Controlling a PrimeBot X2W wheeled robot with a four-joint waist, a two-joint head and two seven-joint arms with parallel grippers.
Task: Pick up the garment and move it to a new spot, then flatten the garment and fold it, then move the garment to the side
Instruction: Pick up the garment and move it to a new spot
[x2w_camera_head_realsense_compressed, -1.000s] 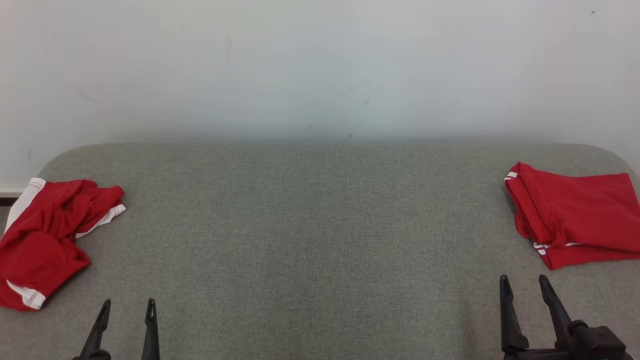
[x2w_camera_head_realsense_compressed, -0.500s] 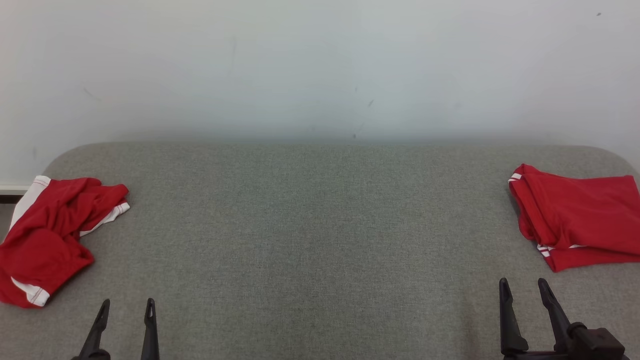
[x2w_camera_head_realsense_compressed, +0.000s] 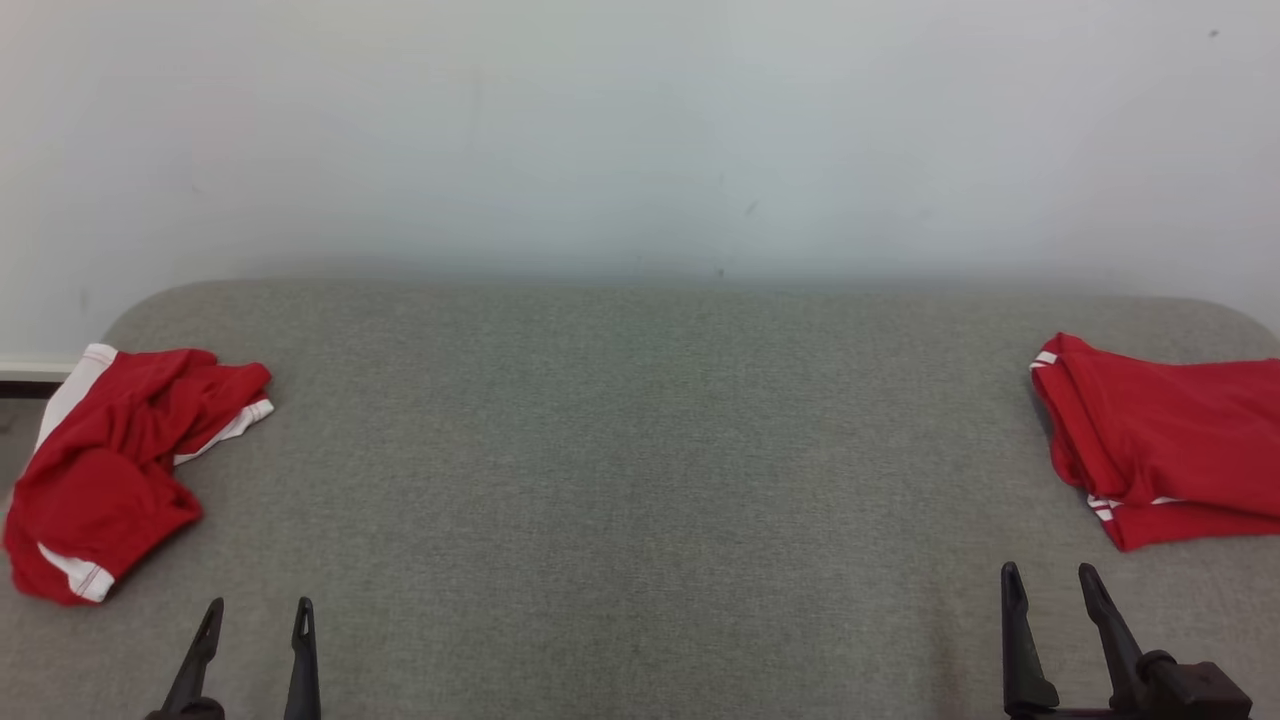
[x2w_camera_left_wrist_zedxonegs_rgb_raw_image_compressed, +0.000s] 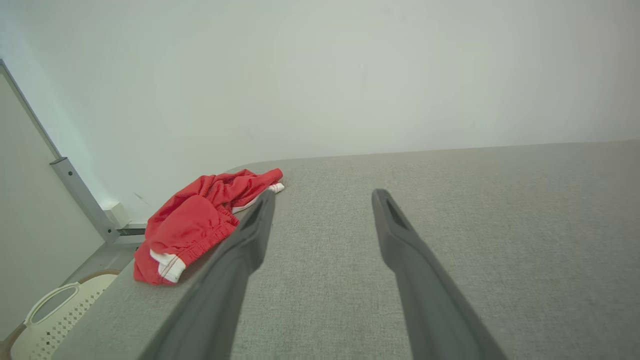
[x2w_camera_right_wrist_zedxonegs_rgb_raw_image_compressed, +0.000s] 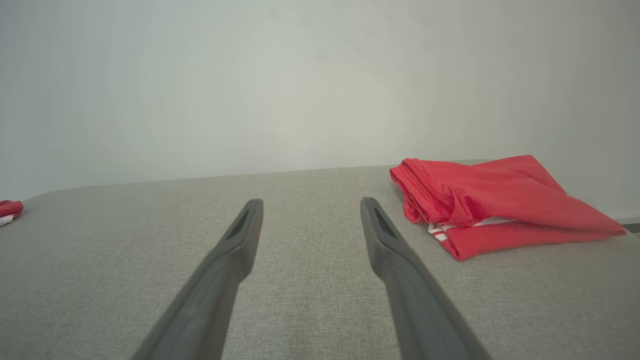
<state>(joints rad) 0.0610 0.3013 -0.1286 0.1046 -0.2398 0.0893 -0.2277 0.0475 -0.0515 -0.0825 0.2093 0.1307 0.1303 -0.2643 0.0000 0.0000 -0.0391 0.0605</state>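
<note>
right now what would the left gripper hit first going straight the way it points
Likely nothing until the wall: the left gripper points across bare table, with the crumpled garment off to its left.

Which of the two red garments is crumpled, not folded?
The garment on the left: it lies bunched in a heap with its white trim twisted. The garment on the right is folded in flat layers.

Left gripper (x2w_camera_head_realsense_compressed: 258, 610) with two long, slim, matte dark grey fingers (x2w_camera_left_wrist_zedxonegs_rgb_raw_image_compressed: 235, 265), each tapering to a pointed tip with a narrow recessed slot near it, right gripper (x2w_camera_head_realsense_compressed: 1047, 575) alike, mounted on a chunky black block (x2w_camera_head_realsense_compressed: 1195, 688)
</note>
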